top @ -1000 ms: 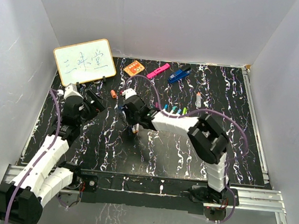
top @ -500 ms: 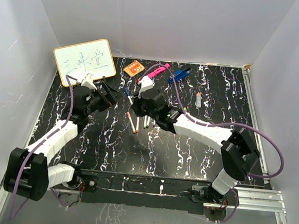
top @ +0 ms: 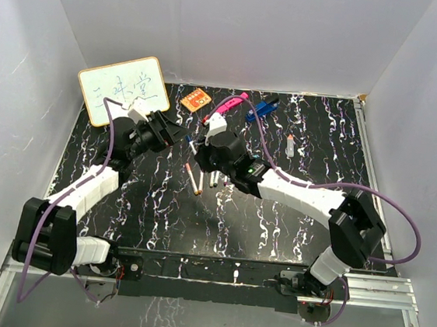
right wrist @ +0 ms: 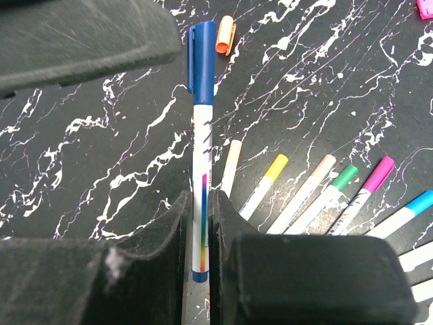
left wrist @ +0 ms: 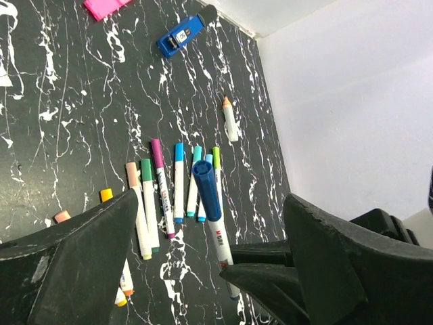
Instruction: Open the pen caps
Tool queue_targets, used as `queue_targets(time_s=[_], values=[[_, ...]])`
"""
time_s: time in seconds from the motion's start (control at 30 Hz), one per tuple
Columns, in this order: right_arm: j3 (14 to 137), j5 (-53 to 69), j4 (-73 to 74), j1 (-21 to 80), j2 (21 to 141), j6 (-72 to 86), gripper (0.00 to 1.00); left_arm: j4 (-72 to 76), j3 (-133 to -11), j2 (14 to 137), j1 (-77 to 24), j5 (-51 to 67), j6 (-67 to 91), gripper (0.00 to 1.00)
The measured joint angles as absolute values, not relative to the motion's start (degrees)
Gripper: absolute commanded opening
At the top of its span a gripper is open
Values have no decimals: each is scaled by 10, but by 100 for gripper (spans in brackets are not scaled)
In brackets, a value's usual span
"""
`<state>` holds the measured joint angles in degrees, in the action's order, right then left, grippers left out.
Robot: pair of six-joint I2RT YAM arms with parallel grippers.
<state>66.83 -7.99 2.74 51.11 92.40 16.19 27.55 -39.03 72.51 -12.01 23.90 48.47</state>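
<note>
Dark blue plastic cap (right wrist: 201, 57) not yet off
Right gripper (right wrist: 201, 201) clamped its thin white pen (right wrist: 202, 156) over the middle of the black marbled table (top: 274, 232); left gripper (left wrist: 211, 203) gaped beside the cap. An orange cap (right wrist: 225, 35) lay loose; the pen row (left wrist: 178, 183) looked capped

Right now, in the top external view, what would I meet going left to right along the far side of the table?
whiteboard → orange card → pink highlighter → blue clip tool → short white pen
</note>
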Motion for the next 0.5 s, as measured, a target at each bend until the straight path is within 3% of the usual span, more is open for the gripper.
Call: queue_targets(time_s=[0.5], values=[[668,-58,25,511,919,162,0,280,-397,757,-138,256,480,82]])
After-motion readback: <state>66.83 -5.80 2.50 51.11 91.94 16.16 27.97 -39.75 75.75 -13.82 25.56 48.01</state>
